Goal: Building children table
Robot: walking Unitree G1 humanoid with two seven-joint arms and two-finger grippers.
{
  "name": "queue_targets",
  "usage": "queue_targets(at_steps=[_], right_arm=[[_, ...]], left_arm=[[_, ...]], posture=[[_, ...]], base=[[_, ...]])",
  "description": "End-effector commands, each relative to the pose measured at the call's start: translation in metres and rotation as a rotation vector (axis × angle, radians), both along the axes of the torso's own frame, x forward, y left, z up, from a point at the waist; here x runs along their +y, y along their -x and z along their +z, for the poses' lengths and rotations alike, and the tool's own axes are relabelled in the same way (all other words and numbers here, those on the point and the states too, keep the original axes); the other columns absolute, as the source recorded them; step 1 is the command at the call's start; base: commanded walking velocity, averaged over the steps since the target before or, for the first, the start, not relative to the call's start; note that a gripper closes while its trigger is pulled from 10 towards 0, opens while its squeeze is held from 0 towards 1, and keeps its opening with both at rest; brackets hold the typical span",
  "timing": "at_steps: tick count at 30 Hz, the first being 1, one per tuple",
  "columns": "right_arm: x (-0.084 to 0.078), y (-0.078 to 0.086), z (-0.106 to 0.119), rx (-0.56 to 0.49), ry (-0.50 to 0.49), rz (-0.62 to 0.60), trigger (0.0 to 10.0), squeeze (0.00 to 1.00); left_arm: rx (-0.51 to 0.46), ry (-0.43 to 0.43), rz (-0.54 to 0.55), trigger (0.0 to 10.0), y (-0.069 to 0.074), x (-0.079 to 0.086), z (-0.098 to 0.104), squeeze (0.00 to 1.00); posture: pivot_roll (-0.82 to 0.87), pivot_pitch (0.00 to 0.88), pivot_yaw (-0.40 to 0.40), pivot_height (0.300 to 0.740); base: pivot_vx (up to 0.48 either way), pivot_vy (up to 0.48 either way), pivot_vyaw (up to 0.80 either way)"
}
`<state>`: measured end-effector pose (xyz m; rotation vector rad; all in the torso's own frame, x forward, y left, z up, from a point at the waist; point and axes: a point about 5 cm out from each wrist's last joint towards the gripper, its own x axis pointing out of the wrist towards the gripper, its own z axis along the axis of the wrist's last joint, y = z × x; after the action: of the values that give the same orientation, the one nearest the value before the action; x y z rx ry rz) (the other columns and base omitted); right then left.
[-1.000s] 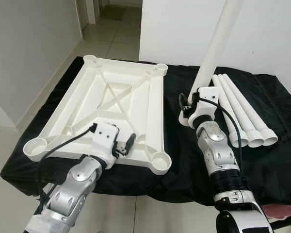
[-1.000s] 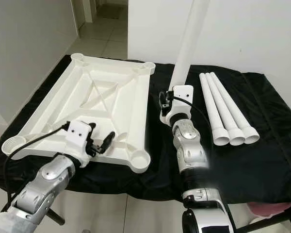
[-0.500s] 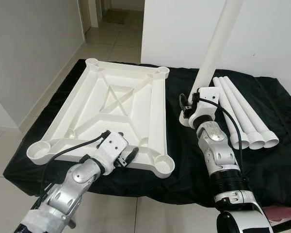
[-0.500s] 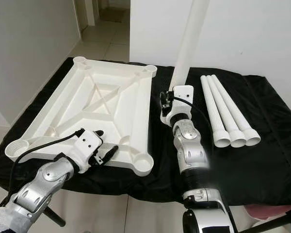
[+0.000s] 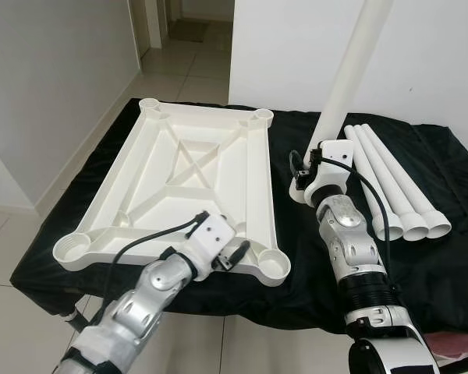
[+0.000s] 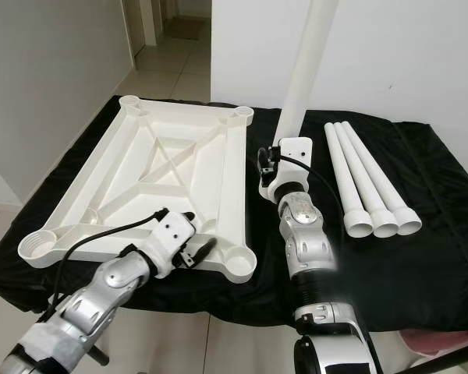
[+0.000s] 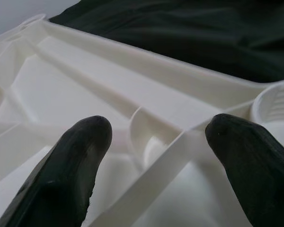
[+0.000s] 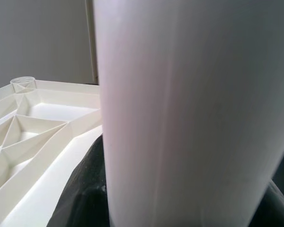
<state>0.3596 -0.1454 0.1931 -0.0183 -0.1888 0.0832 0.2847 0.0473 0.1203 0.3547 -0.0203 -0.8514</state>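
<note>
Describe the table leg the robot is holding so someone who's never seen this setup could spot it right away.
Start at the black cloth covering the work surface, where a white tabletop lies upside down. To its right, the right hand grips a long white leg. Unlike the three spare legs lying flat side by side further right, this one stands nearly upright.

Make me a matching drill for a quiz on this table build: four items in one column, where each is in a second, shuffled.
1. tabletop
2. three spare legs
3. held leg
4. left gripper

A. upright in the right gripper
B. side by side on the black cloth
C. at the tabletop's near edge, jaws open
D. upside down, ribs showing

Pairs: 1-D, 2-B, 3-A, 4-C
</note>
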Motion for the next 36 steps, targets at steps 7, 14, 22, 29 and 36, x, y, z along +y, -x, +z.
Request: queue_targets(at_steps=[7, 14, 22, 29, 36], right_arm=[[-0.001, 0.002, 0.001, -0.008, -0.003, -0.01, 10.0, 0.0], [-0.002, 0.003, 0.0, -0.008, -0.004, -0.014, 10.0, 0.0], [-0.003, 0.004, -0.002, -0.003, 0.003, -0.018, 10.0, 0.0], [-0.003, 0.003, -0.003, 0.0, 0.006, -0.016, 10.0, 0.0], [-0.004, 0.003, -0.004, 0.008, 0.012, -0.014, 10.0, 0.0]], left_arm=[[-0.034, 0.011, 0.019, 10.0, -0.006, -0.018, 0.004, 0.0], [-0.04, 0.125, 0.039, 10.0, -0.014, -0.016, 0.024, 0.0], [0.051, 0.262, -0.103, 10.0, -0.003, -0.003, 0.042, 0.0], [0.255, 0.151, -0.364, 10.0, 0.039, 0.016, 0.024, 0.0], [0.333, 0.047, -0.389, 10.0, 0.052, 0.025, 0.006, 0.0]], posture=[[0.01, 0.003, -0.013, 0.74], [0.01, 0.001, -0.007, 0.74], [0.01, 0.003, -0.006, 0.74], [0.02, 0.01, -0.007, 0.74], [0.03, 0.019, -0.02, 0.74]], base=[[0.0, 0.0, 0.0], [0.0, 0.0, 0.0], [0.0, 0.0, 0.0], [0.0, 0.0, 0.0], [0.0, 0.0, 0.0]])
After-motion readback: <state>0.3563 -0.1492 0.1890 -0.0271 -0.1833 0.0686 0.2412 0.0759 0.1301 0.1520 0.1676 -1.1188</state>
